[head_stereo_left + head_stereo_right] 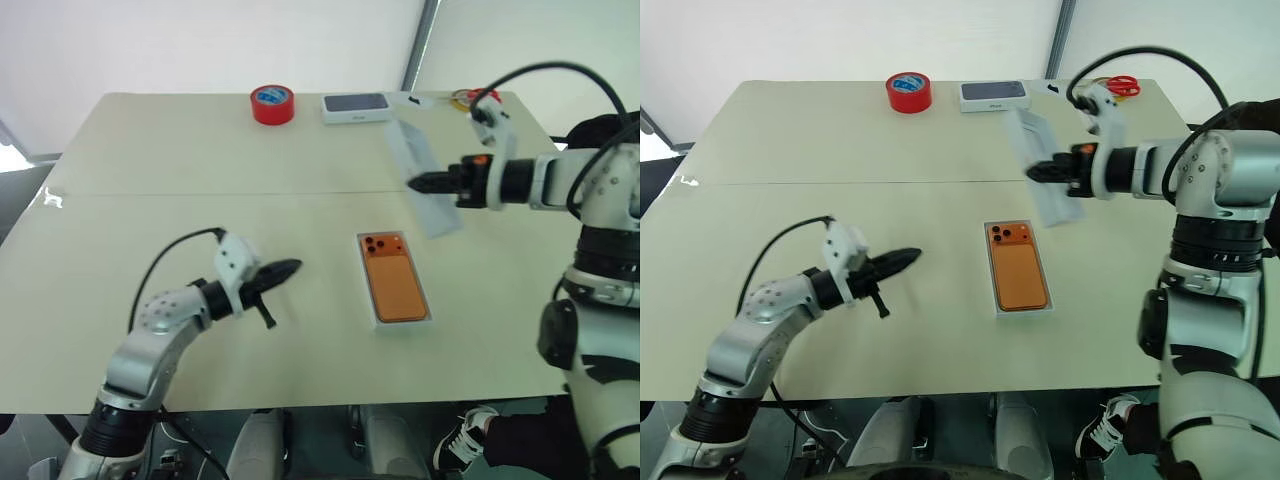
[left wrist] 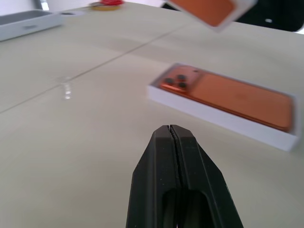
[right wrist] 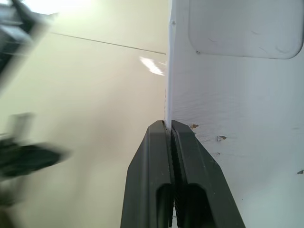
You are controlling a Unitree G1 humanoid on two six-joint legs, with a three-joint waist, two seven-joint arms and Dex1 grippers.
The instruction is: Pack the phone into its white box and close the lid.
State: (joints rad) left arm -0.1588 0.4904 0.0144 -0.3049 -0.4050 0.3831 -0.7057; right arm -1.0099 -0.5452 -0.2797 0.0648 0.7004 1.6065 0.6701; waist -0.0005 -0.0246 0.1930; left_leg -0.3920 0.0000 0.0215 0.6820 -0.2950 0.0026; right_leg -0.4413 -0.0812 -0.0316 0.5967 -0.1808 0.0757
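It looked like a lab or test room: a plain pale table stood against bare white walls, with red tape and scissors along the frame's top.

We see two silver-grey metallic arms with rounded joint housings and black bands at the joints. Each ends in a white wrist block and a gripper, the left gripper and the right gripper, both with tapered matte-black jaws. Black cables loop over each forearm; the right wrist bears a small orange-red marking.
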